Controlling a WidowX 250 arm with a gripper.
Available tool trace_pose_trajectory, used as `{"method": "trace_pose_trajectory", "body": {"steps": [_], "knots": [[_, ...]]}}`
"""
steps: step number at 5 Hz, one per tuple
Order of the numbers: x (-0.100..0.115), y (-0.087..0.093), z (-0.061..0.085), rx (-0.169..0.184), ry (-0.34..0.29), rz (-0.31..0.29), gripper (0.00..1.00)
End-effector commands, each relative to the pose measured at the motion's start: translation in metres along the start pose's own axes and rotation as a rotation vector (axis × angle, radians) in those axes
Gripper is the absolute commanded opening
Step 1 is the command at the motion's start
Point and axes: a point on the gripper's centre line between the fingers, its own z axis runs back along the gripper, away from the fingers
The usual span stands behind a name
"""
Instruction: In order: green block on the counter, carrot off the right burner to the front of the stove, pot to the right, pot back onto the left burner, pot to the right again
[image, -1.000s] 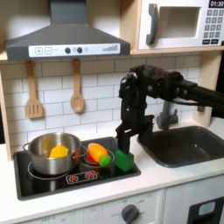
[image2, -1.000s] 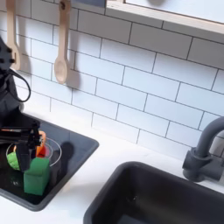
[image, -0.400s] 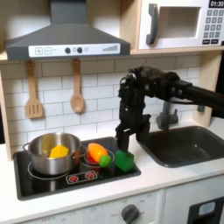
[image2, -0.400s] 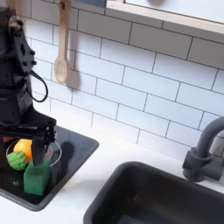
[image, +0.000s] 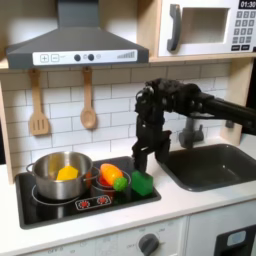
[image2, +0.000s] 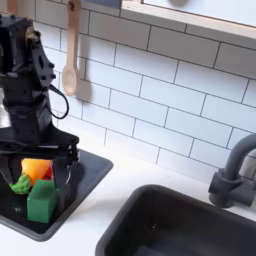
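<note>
The surface (image: 190, 205) is running off-white along the front of the toy kitchen, and the stove (image: 60, 205) is lying flat on it, black, its red dial marks facing forward. Near the stove's front corner, at the first exterior view's right, the green block (image: 142, 183) is standing on the black top — not on the off-white surface. In the second exterior view the same green block (image2: 42, 201) is sitting at the stove's near edge. Just beside it the carrot (image: 110, 176) is lying on the burner at the first exterior view's right, its light green tip pointing toward the block; in the second exterior view the carrot (image2: 32, 172) is showing orange just behind the block.

The gripper (image: 146, 160) is hanging just above the block, pointing down, and the gripper (image2: 45, 152) in the second exterior view is hovering over the carrot and block. Its jaws are standing apart with nothing between them.

Farther toward the first exterior view's left, the pot (image: 60, 175) is sitting on the other burner with a yellow toy food piece (image: 67, 173) inside. To the first exterior view's right a dark sink (image: 215, 165) is sunk into the surface, with a faucet (image2: 232, 170) behind it. At the back, two wooden utensils — a spatula (image: 38, 105) and a spoon (image: 88, 100) — are hanging on the white tile wall (image2: 160, 80) under a range hood (image: 75, 45), and a microwave (image: 210, 27) is sitting higher up.
</note>
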Motion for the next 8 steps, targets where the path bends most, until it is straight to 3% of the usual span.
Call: {"method": "trace_pose_trajectory", "body": {"steps": [1, 8], "knots": [[0.008, -0.007, -0.006, 0.014, -0.004, -0.005, 1.0], [0.018, 0.002, -0.029, 0.082, 0.016, 0.01, 1.0]]}}
